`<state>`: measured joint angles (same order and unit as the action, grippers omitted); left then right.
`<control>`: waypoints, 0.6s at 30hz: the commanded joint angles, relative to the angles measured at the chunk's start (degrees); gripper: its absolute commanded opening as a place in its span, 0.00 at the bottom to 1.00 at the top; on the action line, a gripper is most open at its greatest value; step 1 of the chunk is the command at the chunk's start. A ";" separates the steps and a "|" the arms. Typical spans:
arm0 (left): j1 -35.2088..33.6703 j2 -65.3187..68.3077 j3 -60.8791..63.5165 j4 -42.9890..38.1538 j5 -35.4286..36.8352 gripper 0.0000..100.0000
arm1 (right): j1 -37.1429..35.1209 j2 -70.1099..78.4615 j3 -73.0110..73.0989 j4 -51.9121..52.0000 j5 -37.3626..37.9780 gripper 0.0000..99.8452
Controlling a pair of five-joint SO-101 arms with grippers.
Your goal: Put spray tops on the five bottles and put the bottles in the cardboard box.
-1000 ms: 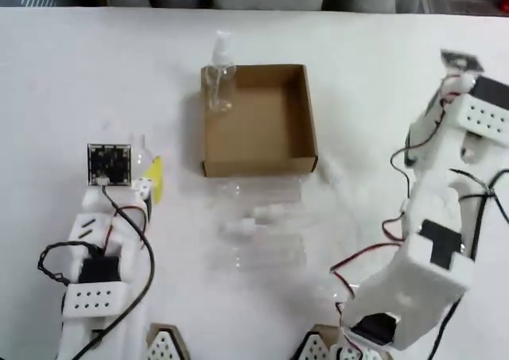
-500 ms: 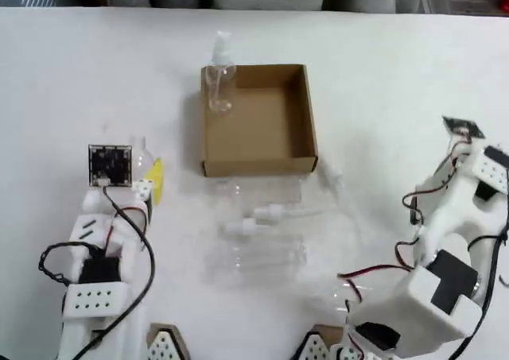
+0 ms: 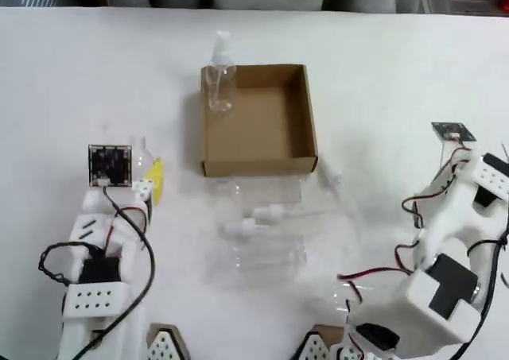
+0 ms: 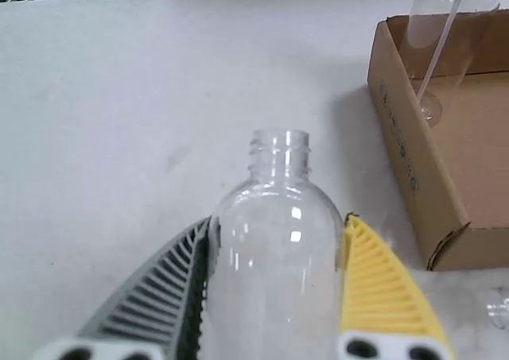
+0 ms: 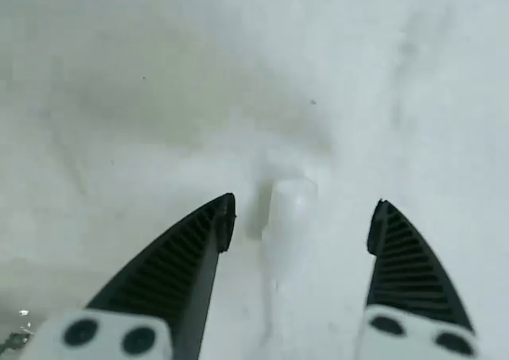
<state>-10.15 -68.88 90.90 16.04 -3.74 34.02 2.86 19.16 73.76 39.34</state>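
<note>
My left gripper point(image 4: 278, 223) is shut on a clear uncapped bottle point(image 4: 277, 257), held upright left of the cardboard box point(image 3: 258, 121); in the high view this bottle point(image 3: 143, 155) stands by the yellow finger point(image 3: 153, 177). A bottle with its spray top point(image 3: 218, 74) stands in the box's far left corner. Several clear bottles point(image 3: 258, 253) and loose spray tops point(image 3: 274, 212) lie in front of the box. My right gripper point(image 5: 303, 209) is open just above the table, with a white spray top point(image 5: 288, 205) lying between its fingers. The right arm point(image 3: 445, 241) is at the table's right side.
The box wall point(image 4: 402, 149) is close to the right of the held bottle, with the capped bottle point(image 4: 445, 26) behind it. The two arm bases point(image 3: 163, 344) sit at the near edge. The white table point(image 3: 95, 66) spreads to the far left.
The right arm has swung down and toward the near right side of the table. The left arm and its bottle have stayed still.
</note>
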 commanded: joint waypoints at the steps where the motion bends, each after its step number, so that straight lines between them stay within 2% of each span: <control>1: 0.40 -1.19 -0.62 -1.05 -0.09 0.02 | 0.57 -4.79 -6.59 8.04 1.58 0.21; 5: 0.04 -1.19 -1.67 -1.14 0.44 0.02 | -0.13 -8.92 -8.53 14.46 1.14 0.02; 6: -0.66 -1.19 -2.55 -1.05 0.53 0.02 | -0.84 -10.15 -8.44 15.34 1.05 0.01; 8: -2.15 -1.19 -3.96 -1.05 3.16 0.02 | -1.80 -12.70 -7.65 16.92 1.05 0.02; 10: -2.51 -1.19 -5.10 -1.05 8.88 0.02 | -3.21 -16.04 -6.51 17.89 0.53 0.02; 13: -2.24 -1.19 -7.65 -1.05 15.03 0.02 | -6.55 -22.55 -3.34 17.89 -4.66 0.02; 18: 0.13 -1.19 -12.92 -1.49 20.48 0.02 | -18.95 -35.65 5.45 17.36 -12.40 0.02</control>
<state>-11.65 -68.88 85.10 16.04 12.53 22.07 -24.92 21.80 91.08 31.43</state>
